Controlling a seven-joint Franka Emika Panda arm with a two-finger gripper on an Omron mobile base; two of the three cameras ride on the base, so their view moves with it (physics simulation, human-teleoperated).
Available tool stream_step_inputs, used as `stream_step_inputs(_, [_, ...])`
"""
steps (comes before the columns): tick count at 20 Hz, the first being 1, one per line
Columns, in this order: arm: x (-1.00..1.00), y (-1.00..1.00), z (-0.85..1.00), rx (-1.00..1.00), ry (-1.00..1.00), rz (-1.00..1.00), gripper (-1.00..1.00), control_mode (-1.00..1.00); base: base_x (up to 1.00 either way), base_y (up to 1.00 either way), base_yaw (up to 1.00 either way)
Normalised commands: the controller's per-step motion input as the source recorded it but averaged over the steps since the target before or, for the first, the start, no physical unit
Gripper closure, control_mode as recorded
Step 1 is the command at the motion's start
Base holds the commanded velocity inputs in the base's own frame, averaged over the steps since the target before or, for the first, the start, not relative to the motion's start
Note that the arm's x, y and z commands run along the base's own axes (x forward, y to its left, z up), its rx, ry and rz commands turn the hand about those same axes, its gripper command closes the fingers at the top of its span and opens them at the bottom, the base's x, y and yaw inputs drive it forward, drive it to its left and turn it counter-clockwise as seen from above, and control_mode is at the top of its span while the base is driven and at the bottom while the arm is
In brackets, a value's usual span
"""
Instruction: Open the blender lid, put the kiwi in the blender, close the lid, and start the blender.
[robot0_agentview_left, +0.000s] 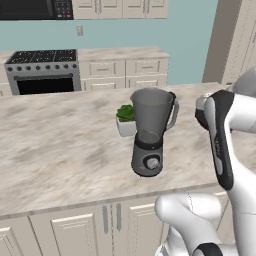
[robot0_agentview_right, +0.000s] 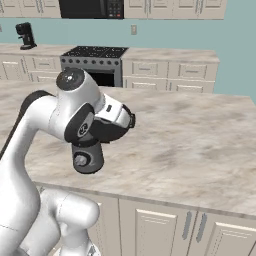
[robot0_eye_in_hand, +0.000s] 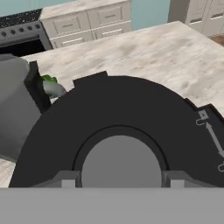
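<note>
Blender (robot0_agentview_left: 150, 132): stands upright on the marble counter (robot0_agentview_left: 60, 150), just right of centre in the left base view; smoky tapered jar on a round dark-grey base, handle on the jar's right side, silver dial knob (robot0_agentview_left: 152, 162) facing the camera. The jar's rim is open, with no lid on it.
Blender in right base view: only the dark base and its knob (robot0_agentview_right: 80, 160) show, lower left of centre, under the arm's wrist.
Blender in hand view: the grey jar (robot0_eye_in_hand: 15, 105) fills the left edge, with its dark handle beside it.
Blender lid (robot0_eye_in_hand: 118, 131): a broad black disc with a grey round knob at its centre, taking up the lower middle of the hand view, right against the gripper.
Gripper (robot0_eye_in_hand: 120, 179): its 2 finger tips (robot0_eye_in_hand: 65, 178) sit at the bottom of the hand view, 1 on each side of the lid's grey knob; the jaws are partly spread and pinch that knob, the lid held off the jar to its right.
Plant (robot0_agentview_left: 126, 119): leafy green in a white pot, just behind and left of the blender; a green scrap of it shows in the hand view's upper left.
Stove (robot0_agentview_left: 42, 70): upper left of the left base view, on the far wall.
Kiwi: cannot tell where it is.
</note>
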Motion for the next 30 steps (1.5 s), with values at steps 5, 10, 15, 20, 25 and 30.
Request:
stream_step_inputs(5, [-0.18,0.77,0.87,-0.04,0.0,0.0,1.0,-1.0,0.0,0.0,0.0])
stream_step_inputs(10, [-0.01,0.77,0.71,-0.07,0.03,-0.01,1.0,-1.0,0.0,0.0,0.0])
stream_step_inputs(15, [0.06,0.62,0.62,-0.06,0.06,-0.02,1.0,-1.0,0.0,0.0,0.0])
stream_step_inputs(20, [0.45,0.42,0.09,-0.03,0.18,0.0,1.0,-1.0,0.0,0.0,0.0])
stream_step_inputs(25, [0.51,0.14,-0.19,-0.01,0.2,0.0,1.0,-1.0,0.0,0.0,0.0])
stream_step_inputs(30, [0.36,-0.03,-0.5,0.08,0.03,0.0,1.0,-1.0,0.0,0.0,0.0])
